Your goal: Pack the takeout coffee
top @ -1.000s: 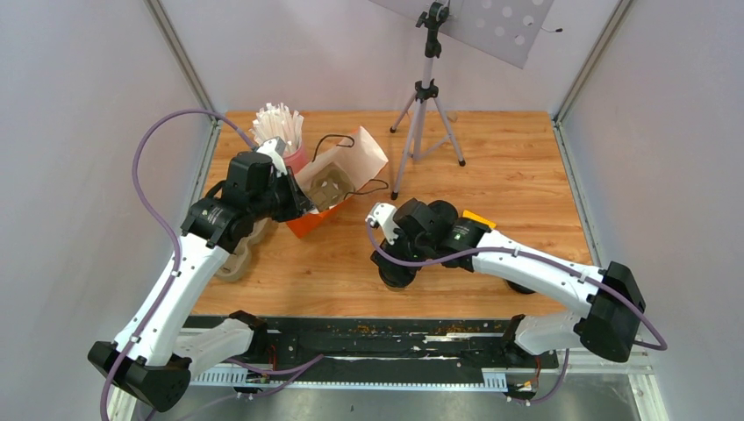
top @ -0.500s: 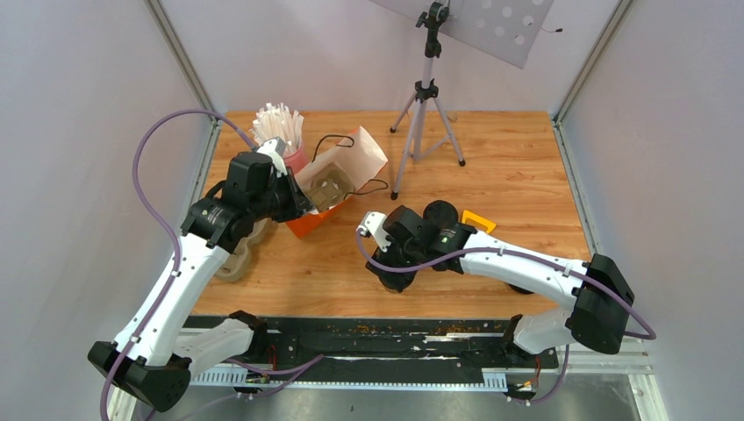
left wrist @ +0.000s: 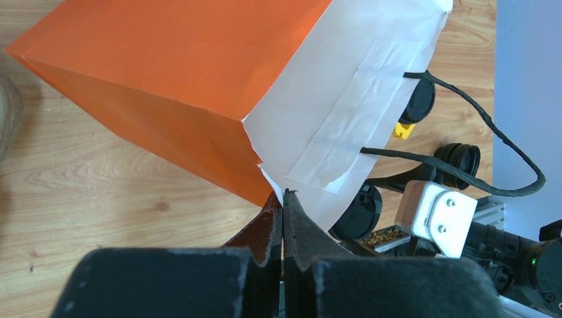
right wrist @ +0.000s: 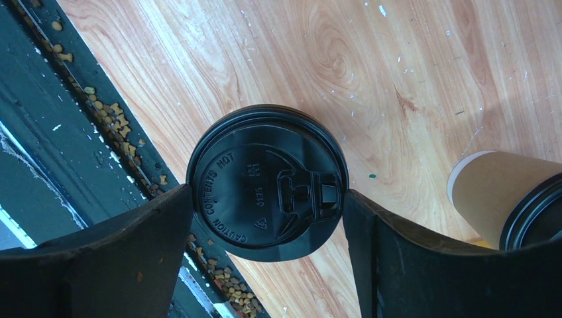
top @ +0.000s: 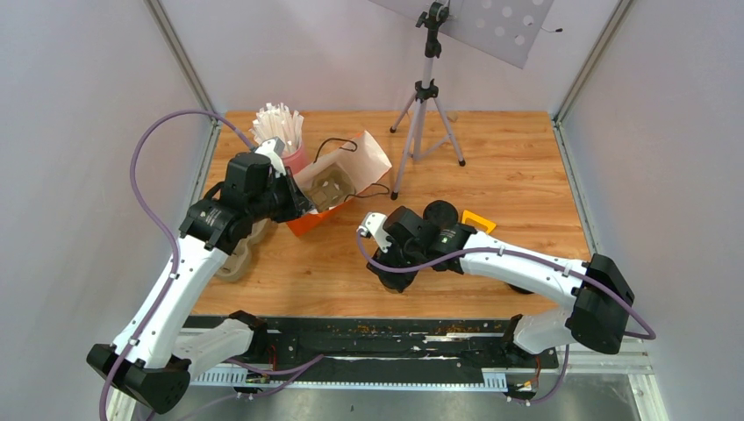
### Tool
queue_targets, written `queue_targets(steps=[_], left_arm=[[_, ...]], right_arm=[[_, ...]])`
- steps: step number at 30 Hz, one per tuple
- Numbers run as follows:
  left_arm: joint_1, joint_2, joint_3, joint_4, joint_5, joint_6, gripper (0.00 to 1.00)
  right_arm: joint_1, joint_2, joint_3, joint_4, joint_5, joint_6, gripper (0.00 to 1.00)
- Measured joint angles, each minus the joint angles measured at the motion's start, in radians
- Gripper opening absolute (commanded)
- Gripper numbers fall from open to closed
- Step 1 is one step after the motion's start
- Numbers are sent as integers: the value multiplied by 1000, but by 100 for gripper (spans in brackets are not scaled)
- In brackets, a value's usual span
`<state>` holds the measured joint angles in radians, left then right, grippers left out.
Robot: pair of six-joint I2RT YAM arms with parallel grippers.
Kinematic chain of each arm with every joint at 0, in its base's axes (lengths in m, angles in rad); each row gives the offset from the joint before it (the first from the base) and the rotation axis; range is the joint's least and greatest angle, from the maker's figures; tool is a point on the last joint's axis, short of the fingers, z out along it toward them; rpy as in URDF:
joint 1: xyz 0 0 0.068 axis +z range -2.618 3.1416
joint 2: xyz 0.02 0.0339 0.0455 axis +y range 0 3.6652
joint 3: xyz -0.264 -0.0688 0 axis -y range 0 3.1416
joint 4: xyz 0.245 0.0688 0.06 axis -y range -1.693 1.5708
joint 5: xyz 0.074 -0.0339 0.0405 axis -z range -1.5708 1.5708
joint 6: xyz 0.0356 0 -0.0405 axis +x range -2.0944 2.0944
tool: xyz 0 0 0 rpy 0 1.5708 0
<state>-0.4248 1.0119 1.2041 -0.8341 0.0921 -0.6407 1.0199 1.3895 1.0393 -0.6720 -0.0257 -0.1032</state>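
Observation:
The takeout coffee shows in the right wrist view as a black round lid [right wrist: 265,182] seen from above, near the table's front edge. My right gripper [right wrist: 268,199] straddles it, with one finger against each side of the lid's rim. From above, the right gripper [top: 390,276] hides this cup. A second kraft cup with a black lid [right wrist: 494,195] stands just behind, and its lid [top: 440,213] shows in the top view. My left gripper [left wrist: 283,199] is shut on the open edge of the orange paper bag [left wrist: 166,66], holding the bag's mouth [top: 338,184] open.
A pink cup of white sticks [top: 279,127] stands behind the bag. A pulp cup tray [top: 237,259] lies under the left arm. A tripod [top: 425,96] stands at the back centre. A yellow piece [top: 480,219] lies by the second cup. A black rail with crumbs [right wrist: 66,99] borders the front.
My right gripper has lowered a little, and its jaws have narrowed slightly onto the lid. The left arm and bag have stayed put.

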Motion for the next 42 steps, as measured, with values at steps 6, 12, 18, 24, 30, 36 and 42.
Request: queue_targets(steps=[6, 12, 18, 24, 30, 36, 42], left_arm=[[0, 0, 0, 0, 0, 0, 0], [0, 0, 0, 2, 5, -1, 0], [0, 0, 0, 5, 10, -1, 0], [0, 8, 2, 8, 41, 7, 0], [0, 42, 3, 8, 118, 28, 0], [1, 52, 3, 45, 238, 38, 0], [1, 41, -20, 163, 408, 37, 0]], right_arm=[[0, 0, 0, 0, 21, 6, 72], [1, -17, -9, -5, 68, 8, 70], [1, -48, -18, -32, 89, 21, 70], [1, -69, 40, -134, 111, 60, 70], [0, -141, 258, -235, 241, 100, 72], [-64, -223, 426, -245, 387, 100, 73], [-107, -217, 560, -205, 434, 40, 74]])
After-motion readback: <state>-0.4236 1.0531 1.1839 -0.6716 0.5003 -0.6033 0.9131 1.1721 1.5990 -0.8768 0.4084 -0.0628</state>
